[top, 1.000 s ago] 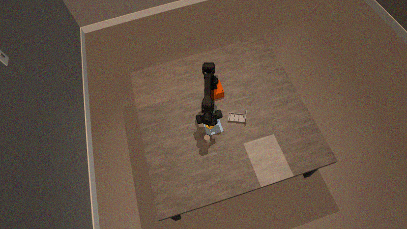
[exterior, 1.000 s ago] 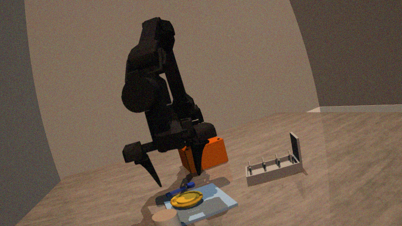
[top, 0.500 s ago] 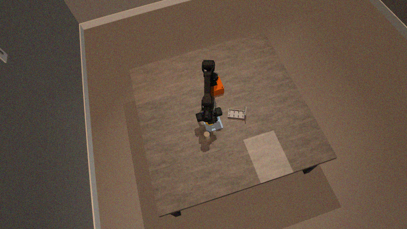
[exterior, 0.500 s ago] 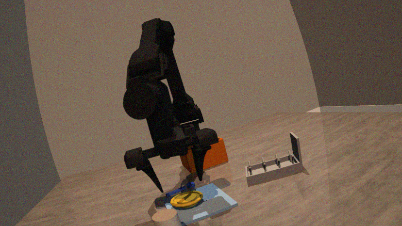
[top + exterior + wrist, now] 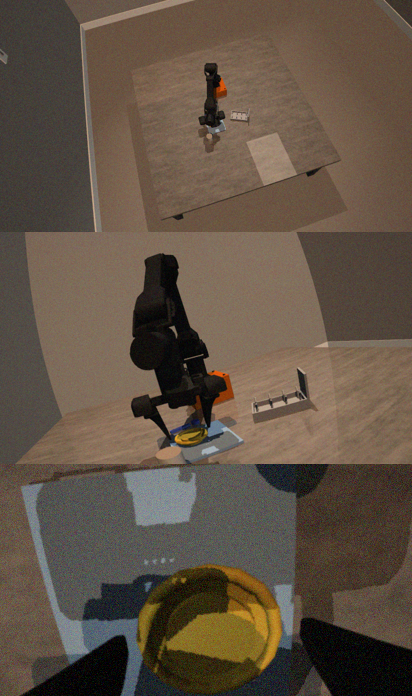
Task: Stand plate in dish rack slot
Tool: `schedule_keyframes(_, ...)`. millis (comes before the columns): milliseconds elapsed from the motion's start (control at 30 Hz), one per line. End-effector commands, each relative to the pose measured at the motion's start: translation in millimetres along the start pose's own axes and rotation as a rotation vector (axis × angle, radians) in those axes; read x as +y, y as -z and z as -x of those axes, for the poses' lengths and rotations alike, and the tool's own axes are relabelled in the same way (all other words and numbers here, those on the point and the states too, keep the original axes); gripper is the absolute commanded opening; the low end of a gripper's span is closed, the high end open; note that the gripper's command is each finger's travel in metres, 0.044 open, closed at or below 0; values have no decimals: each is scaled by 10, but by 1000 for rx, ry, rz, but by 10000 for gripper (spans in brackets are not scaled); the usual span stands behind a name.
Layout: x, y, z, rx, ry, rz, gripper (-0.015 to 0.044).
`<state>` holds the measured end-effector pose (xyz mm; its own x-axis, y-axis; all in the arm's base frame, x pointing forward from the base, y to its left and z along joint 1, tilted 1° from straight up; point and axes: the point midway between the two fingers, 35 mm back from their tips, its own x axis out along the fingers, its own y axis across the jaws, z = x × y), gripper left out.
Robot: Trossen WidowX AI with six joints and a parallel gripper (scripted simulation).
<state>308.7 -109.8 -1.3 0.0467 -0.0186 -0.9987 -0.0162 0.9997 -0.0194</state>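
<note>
The yellow plate (image 5: pixel 191 435) (image 5: pixel 210 649) lies flat on a light blue mat (image 5: pixel 227 439) (image 5: pixel 75 539) (image 5: pixel 221 128). My gripper (image 5: pixel 188 431) (image 5: pixel 215 636) (image 5: pixel 211 124) is open and low over the plate, with one finger on each side of its rim and nothing between them. In the top view the arm hides the plate. The pale dish rack (image 5: pixel 239 115) (image 5: pixel 276 406) stands to the right of the mat, with small upright pegs along its rails and a tall end wall at its far end. Its slots are empty.
An orange box (image 5: pixel 221 89) (image 5: pixel 224 389) stands behind the mat near the arm's base. A tan cylinder (image 5: pixel 209 136) (image 5: pixel 169 455) stands just in front of the mat. A blue utensil (image 5: pixel 184 427) lies behind the plate. A pale rectangle (image 5: pixel 270 158) marks the table's front right.
</note>
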Motion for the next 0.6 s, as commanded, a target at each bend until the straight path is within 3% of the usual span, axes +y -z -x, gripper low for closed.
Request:
schedule_keyframes(0, 9, 37, -82, 13, 0, 4, 400)
schedule_keyframes(567, 17, 50, -199, 13, 0, 4, 395)
